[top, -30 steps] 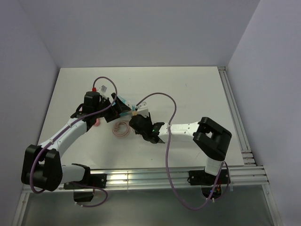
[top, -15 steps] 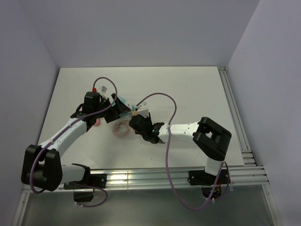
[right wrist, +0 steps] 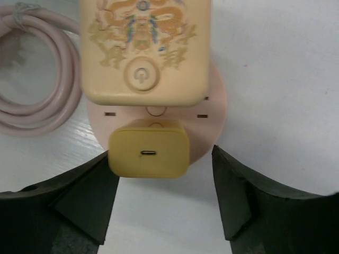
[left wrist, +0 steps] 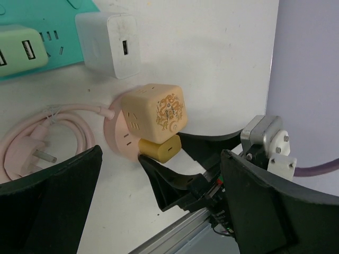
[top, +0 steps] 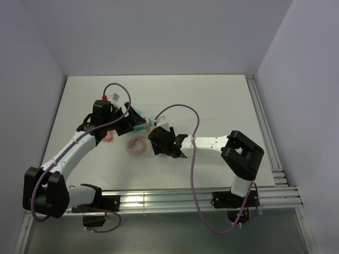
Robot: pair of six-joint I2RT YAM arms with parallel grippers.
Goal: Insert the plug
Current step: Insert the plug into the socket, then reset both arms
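Note:
A yellow charger plug [right wrist: 148, 154] sits in the pink round socket base [right wrist: 214, 100], just below the cream cube [right wrist: 143, 47] with the gold dragon print. My right gripper [right wrist: 161, 177] is open, one finger on each side of the plug and the right one clearly apart from it. In the left wrist view the plug [left wrist: 160, 150] and cube [left wrist: 156, 108] lie beyond my left gripper [left wrist: 159, 180], which is wide open and empty. From above, the left gripper [top: 125, 123] and right gripper [top: 155, 133] face each other across the socket [top: 150, 126].
A teal power strip [left wrist: 79, 6] holds a white adapter [left wrist: 108, 45] and a pale green adapter [left wrist: 18, 48]. The socket's pink cable [left wrist: 47, 135] lies coiled to the left, also seen from above [top: 136, 145]. An aluminium rail [top: 185, 198] runs along the near edge.
My left arm has risen a little. My right gripper has shifted slightly to the right.

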